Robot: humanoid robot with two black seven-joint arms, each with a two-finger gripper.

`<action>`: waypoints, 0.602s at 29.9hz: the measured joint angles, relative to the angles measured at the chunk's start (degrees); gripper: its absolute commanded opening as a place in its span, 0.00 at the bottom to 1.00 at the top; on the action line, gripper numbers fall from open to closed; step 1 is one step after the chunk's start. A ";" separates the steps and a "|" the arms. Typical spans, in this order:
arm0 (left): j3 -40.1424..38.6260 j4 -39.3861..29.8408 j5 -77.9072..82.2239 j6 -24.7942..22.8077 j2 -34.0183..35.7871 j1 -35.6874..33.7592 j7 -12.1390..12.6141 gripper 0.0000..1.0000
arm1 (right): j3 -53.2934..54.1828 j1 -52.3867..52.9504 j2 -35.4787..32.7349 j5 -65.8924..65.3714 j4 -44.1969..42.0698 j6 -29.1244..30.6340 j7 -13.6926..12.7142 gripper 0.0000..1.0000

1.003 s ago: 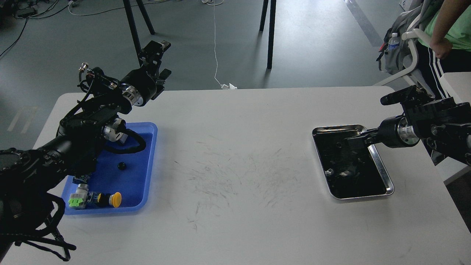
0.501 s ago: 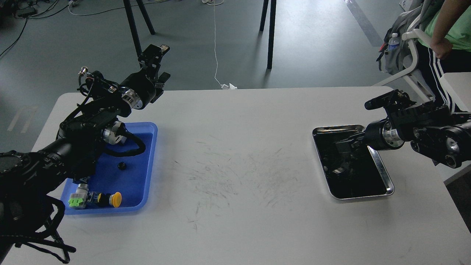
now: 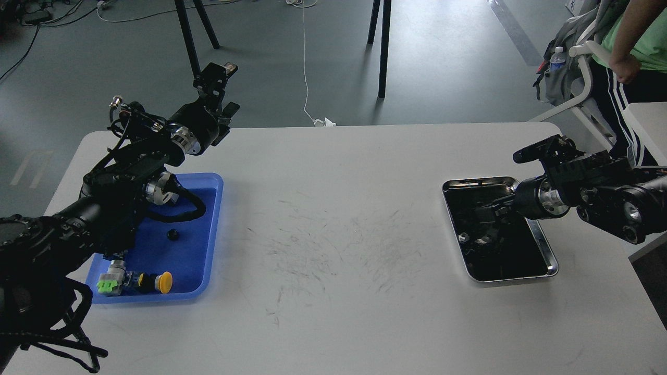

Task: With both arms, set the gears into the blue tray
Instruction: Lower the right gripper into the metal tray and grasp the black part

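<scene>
One small black gear (image 3: pixel 172 235) lies in the middle of the blue tray (image 3: pixel 214 245) at the table's left. My left arm crosses over that tray, and its gripper (image 3: pixel 221 89) is raised beyond the table's far edge, open, with nothing between its fingers. My right gripper (image 3: pixel 485 225) reaches low into the shiny metal tray (image 3: pixel 545 248) at the right. It is dark against the black lining, so its fingers cannot be told apart. Any gears in the metal tray cannot be made out.
A push-button switch with a yellow cap (image 3: pixel 164 282) and a green part (image 3: pixel 107 285) lies at the blue tray's near end. A person (image 3: pixel 633 49) and a chair stand past the table's far right corner. Black stand legs (image 3: pixel 383 47) rise behind the table.
My right arm has swung left and lower, so its gripper is deeper into the metal tray. The left gripper has stayed in place. The gear in the blue tray has not moved.
</scene>
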 measured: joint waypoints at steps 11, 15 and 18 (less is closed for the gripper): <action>-0.21 -0.03 0.00 0.00 0.65 0.18 0.00 0.98 | 0.05 -0.15 1.14 0.00 -0.51 0.00 0.00 0.61; -0.22 -0.02 0.00 0.00 0.70 0.19 0.00 0.98 | -0.09 -0.16 1.31 -0.05 -0.62 0.00 0.00 0.56; -0.25 -0.02 0.00 0.00 0.72 0.22 0.00 0.98 | -0.12 -0.20 1.44 -0.08 -0.83 0.00 0.00 0.53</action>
